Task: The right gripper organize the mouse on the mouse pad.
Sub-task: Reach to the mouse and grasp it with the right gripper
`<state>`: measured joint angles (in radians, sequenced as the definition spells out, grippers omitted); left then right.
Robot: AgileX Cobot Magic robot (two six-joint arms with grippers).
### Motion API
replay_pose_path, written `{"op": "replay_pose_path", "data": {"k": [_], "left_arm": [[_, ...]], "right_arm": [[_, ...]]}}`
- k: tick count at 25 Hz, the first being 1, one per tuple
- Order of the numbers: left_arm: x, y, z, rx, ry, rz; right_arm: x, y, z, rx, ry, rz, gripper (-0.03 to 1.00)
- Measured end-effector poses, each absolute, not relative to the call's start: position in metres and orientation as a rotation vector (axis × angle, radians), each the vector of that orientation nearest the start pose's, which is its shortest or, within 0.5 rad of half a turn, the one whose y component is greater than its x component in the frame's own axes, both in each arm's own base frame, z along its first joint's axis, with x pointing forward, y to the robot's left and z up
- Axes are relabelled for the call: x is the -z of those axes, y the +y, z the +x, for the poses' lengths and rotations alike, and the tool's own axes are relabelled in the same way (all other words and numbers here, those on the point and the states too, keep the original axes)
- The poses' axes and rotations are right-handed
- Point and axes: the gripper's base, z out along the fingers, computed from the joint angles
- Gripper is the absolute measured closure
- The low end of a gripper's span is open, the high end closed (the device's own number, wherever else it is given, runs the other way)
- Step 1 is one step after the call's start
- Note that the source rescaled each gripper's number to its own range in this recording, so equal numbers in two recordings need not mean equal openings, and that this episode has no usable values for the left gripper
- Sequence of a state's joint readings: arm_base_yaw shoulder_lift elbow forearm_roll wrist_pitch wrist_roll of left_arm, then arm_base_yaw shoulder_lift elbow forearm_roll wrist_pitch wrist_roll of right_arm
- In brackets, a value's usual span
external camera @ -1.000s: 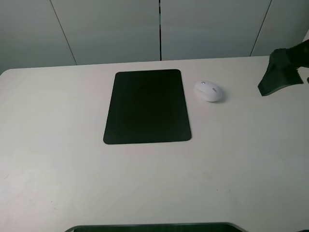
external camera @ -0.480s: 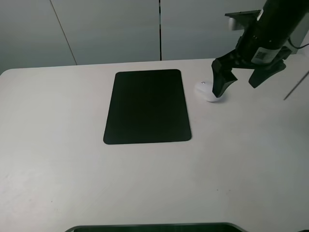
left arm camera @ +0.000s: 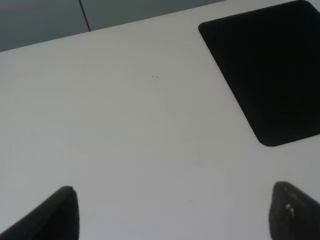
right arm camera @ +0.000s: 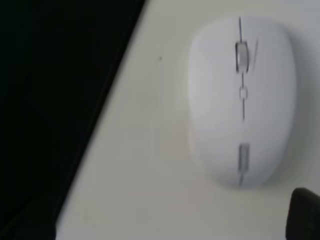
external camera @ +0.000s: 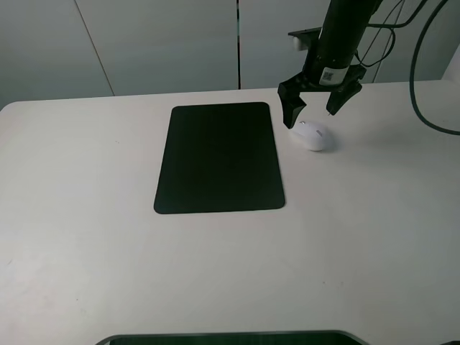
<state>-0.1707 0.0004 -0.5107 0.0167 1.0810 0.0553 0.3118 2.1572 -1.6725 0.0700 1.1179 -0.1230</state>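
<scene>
The white mouse [external camera: 311,135] lies on the table just right of the black mouse pad [external camera: 219,158], not on it. My right gripper [external camera: 311,111] is open, pointing down, hovering just above and behind the mouse with a finger on each side of it. In the right wrist view the mouse [right arm camera: 242,100] fills the frame close below, with the pad's edge [right arm camera: 55,100] beside it; my right gripper [right arm camera: 165,230] holds nothing. My left gripper [left arm camera: 175,220] is open and empty over bare table, with the pad [left arm camera: 270,70] ahead of it.
The pale table [external camera: 215,273] spreads around the pad. Grey wall panels [external camera: 165,43] stand behind the far edge. A dark rounded edge [external camera: 230,338] shows at the near side. Black cables [external camera: 420,65] hang from the right arm.
My right arm has swung in from the right edge toward the left and now hangs upright over the mouse, open. The mouse and the pad have not moved.
</scene>
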Motion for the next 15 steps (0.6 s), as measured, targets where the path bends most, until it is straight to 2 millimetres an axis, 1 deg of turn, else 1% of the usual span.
{"op": "replay_pose_path", "data": {"k": [3, 6, 8, 11, 15], "left_arm": [[-0.279, 0.002, -0.007, 0.052, 2.042, 0.231], [-0.279, 0.002, -0.007, 0.052, 2.042, 0.231], [-0.279, 0.002, -0.007, 0.052, 2.042, 0.231], [-0.279, 0.002, -0.007, 0.052, 2.042, 0.231], [-0.279, 0.003, -0.007, 0.049, 2.042, 0.230]], "right_arm": [[-0.152, 0.129, 0.423, -0.089, 3.055, -0.592, -0.03], [-0.142, 0.115, 0.430, -0.058, 3.068, -0.571, -0.03], [-0.137, 0.110, 0.432, -0.054, 3.073, -0.569, -0.03], [-0.135, 0.110, 0.433, -0.072, 3.062, -0.602, -0.03], [-0.135, 0.114, 0.436, -0.123, 3.014, -0.601, -0.03]]}}
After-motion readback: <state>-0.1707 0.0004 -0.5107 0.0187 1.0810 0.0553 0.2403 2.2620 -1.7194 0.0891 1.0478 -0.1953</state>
